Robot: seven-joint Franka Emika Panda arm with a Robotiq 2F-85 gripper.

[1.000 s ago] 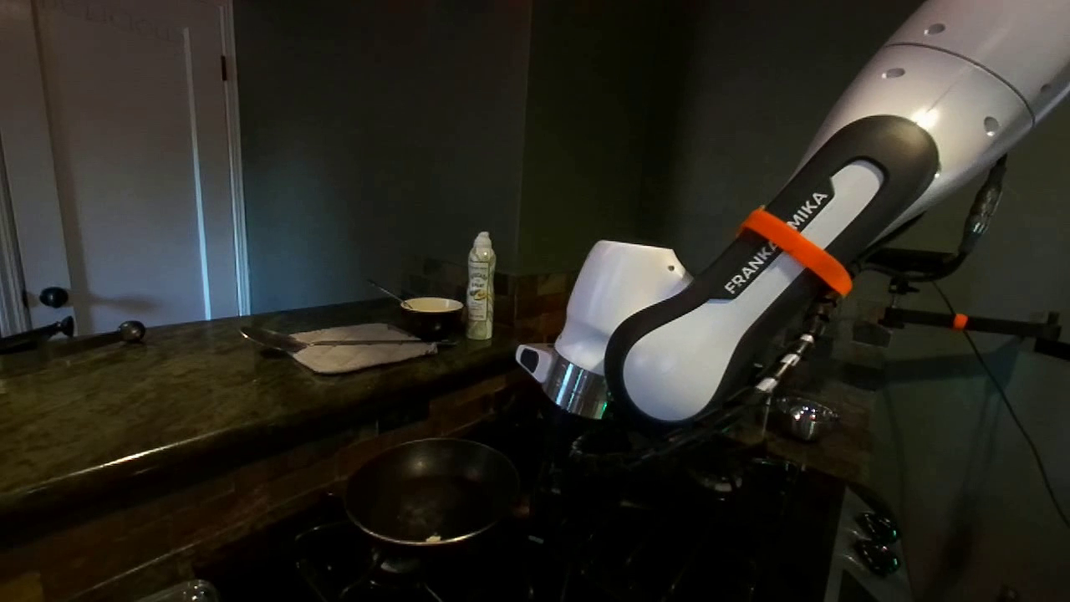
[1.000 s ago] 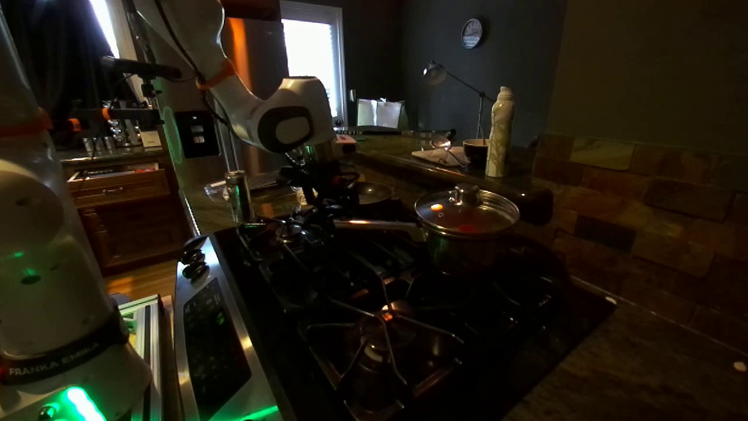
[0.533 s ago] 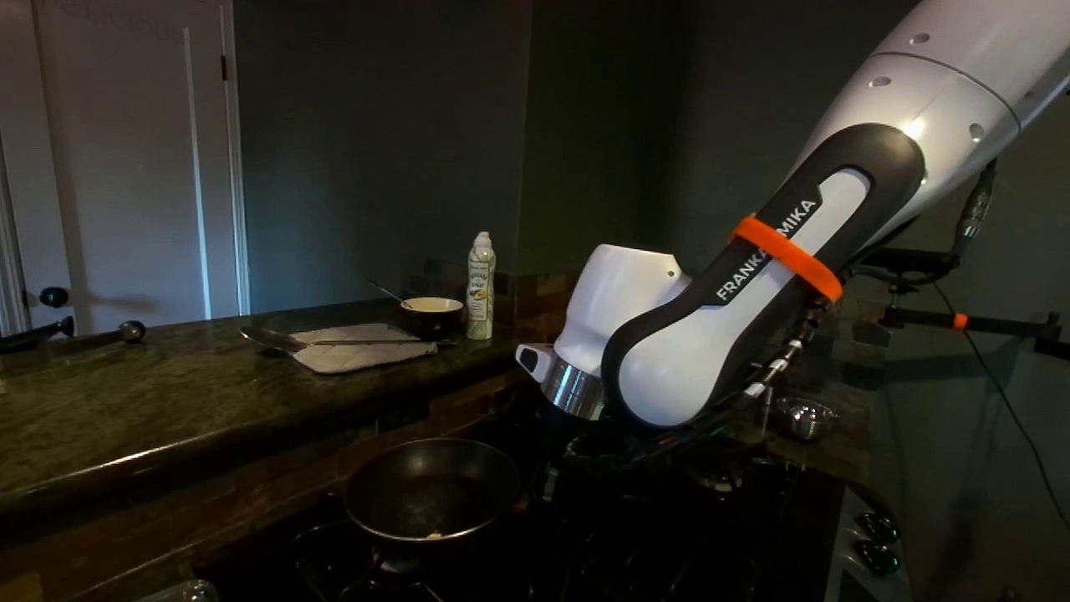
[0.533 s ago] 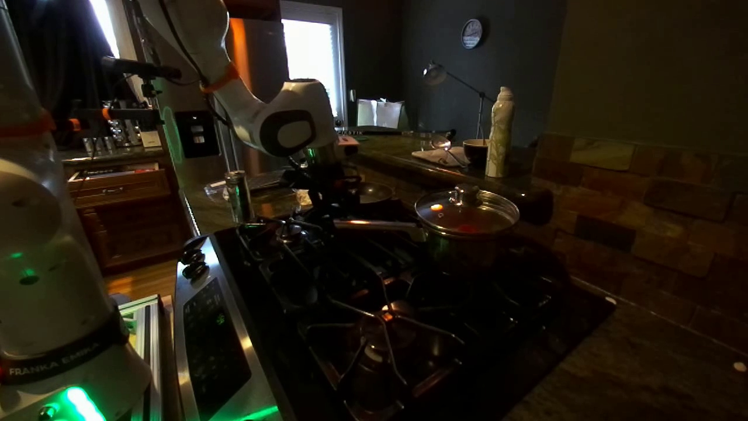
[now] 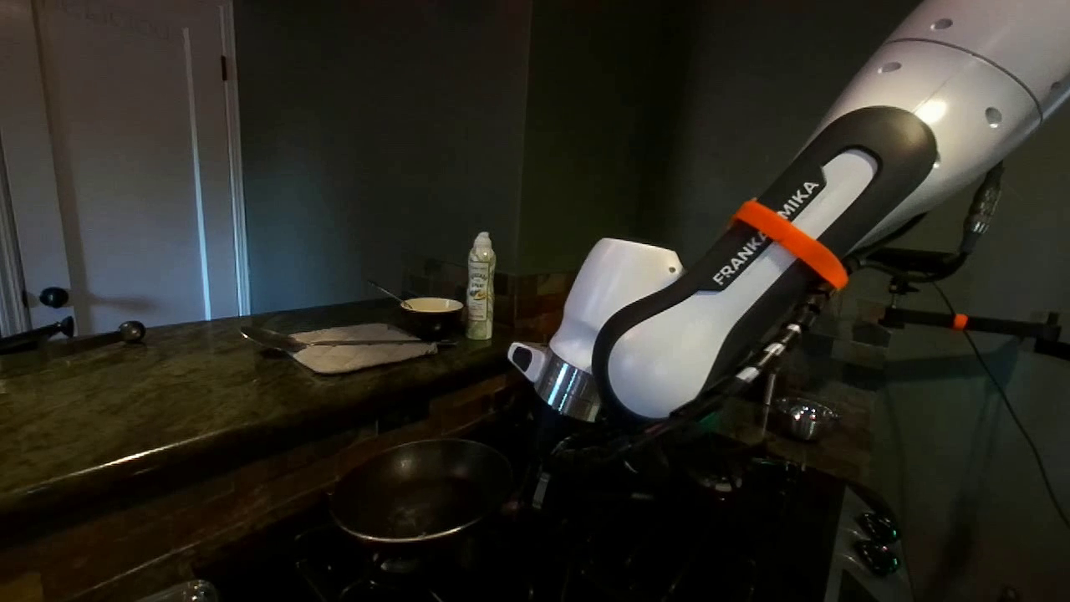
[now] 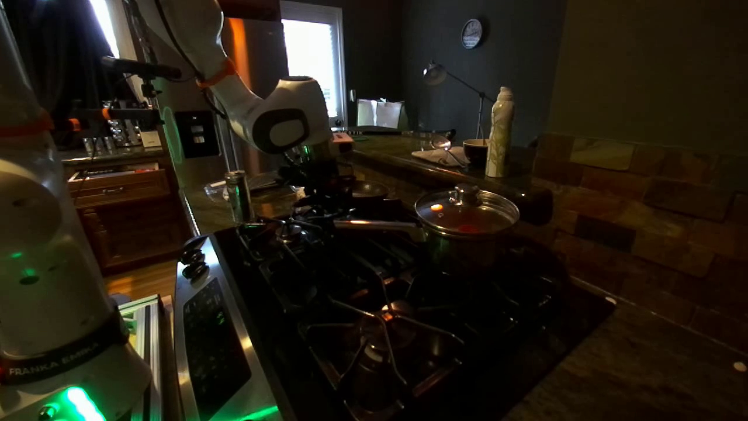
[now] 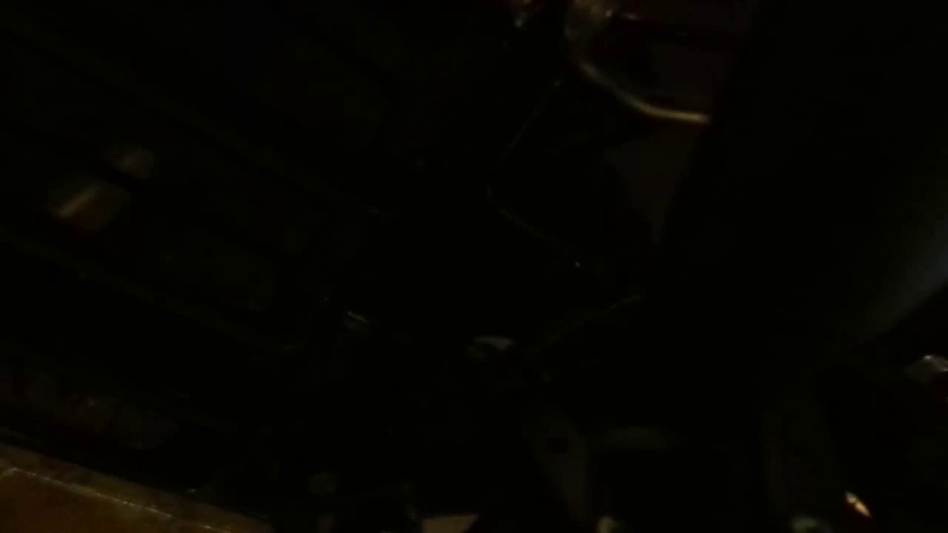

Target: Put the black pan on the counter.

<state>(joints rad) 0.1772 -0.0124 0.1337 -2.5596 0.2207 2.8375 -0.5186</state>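
Note:
The black pan (image 5: 418,493) sits over the stovetop, below and in front of the raised counter (image 5: 192,410); its inside shows in both exterior views. My gripper (image 5: 537,492) is low over the stove, just beside the pan's rim on the side where the handle would be. The handle itself is lost in the dark. The jaws are shut, but whether the handle lies between them cannot be made out. Little beyond faint grate lines and glints shows in the wrist view, which is almost black.
A lidded steel pot (image 6: 467,222) stands on the stove, its handle (image 6: 377,224) reaching toward my gripper. Up on the counter are a spray bottle (image 5: 480,288), a bowl (image 5: 432,319) and a cloth (image 5: 359,355) with a spatula across it. Burner grates (image 6: 380,333) fill the near stovetop.
The jaws have closed. Over the last half second the pan has shifted slightly left in an exterior view, while my gripper and wrist moved the same way.

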